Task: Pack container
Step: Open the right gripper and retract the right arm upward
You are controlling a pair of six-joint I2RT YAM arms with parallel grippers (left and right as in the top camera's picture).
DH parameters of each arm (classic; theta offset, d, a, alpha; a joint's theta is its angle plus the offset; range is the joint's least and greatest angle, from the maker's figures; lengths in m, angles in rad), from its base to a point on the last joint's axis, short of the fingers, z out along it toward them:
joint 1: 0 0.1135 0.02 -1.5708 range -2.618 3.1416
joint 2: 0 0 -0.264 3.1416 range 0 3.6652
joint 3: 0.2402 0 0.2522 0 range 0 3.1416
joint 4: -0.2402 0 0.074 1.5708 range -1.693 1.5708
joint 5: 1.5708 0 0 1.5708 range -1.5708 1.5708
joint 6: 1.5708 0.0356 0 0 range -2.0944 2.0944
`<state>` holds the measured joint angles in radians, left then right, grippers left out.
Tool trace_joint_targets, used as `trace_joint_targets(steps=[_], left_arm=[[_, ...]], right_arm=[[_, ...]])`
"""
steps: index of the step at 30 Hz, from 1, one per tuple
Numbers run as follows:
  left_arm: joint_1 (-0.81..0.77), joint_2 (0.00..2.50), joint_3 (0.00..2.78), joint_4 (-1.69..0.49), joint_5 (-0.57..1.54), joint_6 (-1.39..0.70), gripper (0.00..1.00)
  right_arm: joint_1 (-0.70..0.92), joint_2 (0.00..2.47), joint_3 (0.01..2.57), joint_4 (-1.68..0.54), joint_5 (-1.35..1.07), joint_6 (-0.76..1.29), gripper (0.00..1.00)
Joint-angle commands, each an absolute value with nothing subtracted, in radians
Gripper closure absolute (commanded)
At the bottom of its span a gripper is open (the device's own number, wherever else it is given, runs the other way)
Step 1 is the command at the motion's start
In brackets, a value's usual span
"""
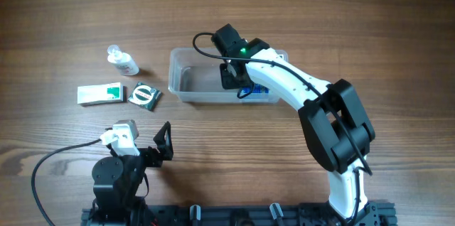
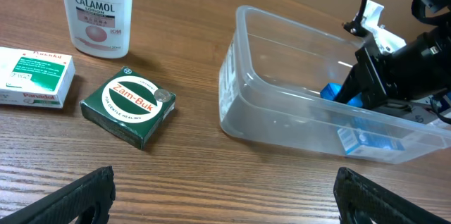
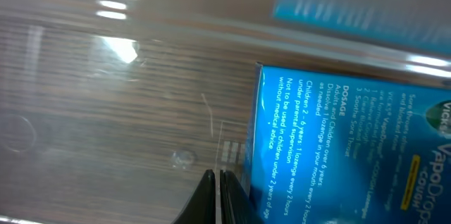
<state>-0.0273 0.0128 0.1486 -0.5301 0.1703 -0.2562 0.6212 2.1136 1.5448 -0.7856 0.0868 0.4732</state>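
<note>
Resting on a brown wood-grain table (image 1: 370, 27), the container (image 1: 175, 77) is seen at the middle of the overhead view; no more of the room is shown than this tabletop. Inside the container, at its right end, a blue Vicks VapoDrops box (image 3: 352, 146) is laid flat on the floor. The right gripper (image 3: 217, 196) is lowered into the container beside that box, its fingers pressed together with nothing between them; whether the box is touched cannot be told. Left of the container, three things are set on the bare wood: a small Calamol lotion bottle (image 1: 122, 60) towards the far side, a dark green Zam-Buk box (image 1: 144, 96) nearest the container, and a white-and-green carton (image 1: 100, 94) beyond it. Nearer the table's front edge than the container, the left gripper (image 2: 225, 206) is held spread wide and empty. The container is clear and colourless, shallow, with rounded corners and a rim, and the wood is seen through its walls.
</note>
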Motion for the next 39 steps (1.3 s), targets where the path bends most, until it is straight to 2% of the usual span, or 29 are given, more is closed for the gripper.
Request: trace_joint_targets(steps=[1, 7, 14, 19, 21, 23, 24, 26, 27, 29, 33, 39], left_arm=[[-0.031, 0.003, 0.146, -0.527, 0.174, -0.243, 0.00], [-0.031, 0.003, 0.146, -0.527, 0.174, -0.243, 0.00], [-0.031, 0.003, 0.146, -0.527, 0.175, -0.243, 0.00], [-0.031, 0.003, 0.146, -0.527, 0.174, -0.243, 0.00], [-0.031, 0.003, 0.146, -0.527, 0.174, -0.243, 0.00], [-0.031, 0.003, 0.146, -0.527, 0.175, -0.243, 0.00], [-0.031, 0.003, 0.146, -0.527, 0.175, -0.243, 0.00], [-0.031, 0.003, 0.146, -0.527, 0.175, -0.243, 0.00], [-0.031, 0.003, 0.146, -0.527, 0.174, -0.243, 0.00], [-0.032, 0.003, 0.146, -0.522, 0.175, -0.244, 0.00], [-0.032, 0.003, 0.146, -0.415, 0.197, -0.246, 0.00], [-0.032, 0.003, 0.148, -0.328, 0.221, -0.248, 0.00]], right_arm=[[0.624, 2.091, 1.573, -0.791, 0.142, 0.443, 0.94], [0.625, 2.018, 1.657, -0.823, 0.142, 0.393, 0.78], [0.611, 1.795, 1.707, -0.885, 0.138, 0.408, 0.72], [0.525, 1.615, 1.707, -0.999, 0.139, 0.448, 0.72], [0.468, 1.548, 1.707, -1.046, 0.139, 0.453, 0.64], [0.402, 1.485, 1.707, -1.087, 0.139, 0.474, 0.62], [0.356, 1.447, 1.707, -1.110, 0.138, 0.478, 0.57], [0.293, 1.399, 1.707, -1.141, 0.138, 0.496, 0.36], [0.256, 1.373, 1.707, -1.159, 0.138, 0.508, 0.29], [0.187, 1.326, 1.707, -1.192, 0.138, 0.526, 0.01], [0.128, 1.272, 1.707, -1.265, 0.135, 0.527, 0.00], [0.125, 1.270, 1.707, -1.344, 0.134, 0.525, 0.00]])
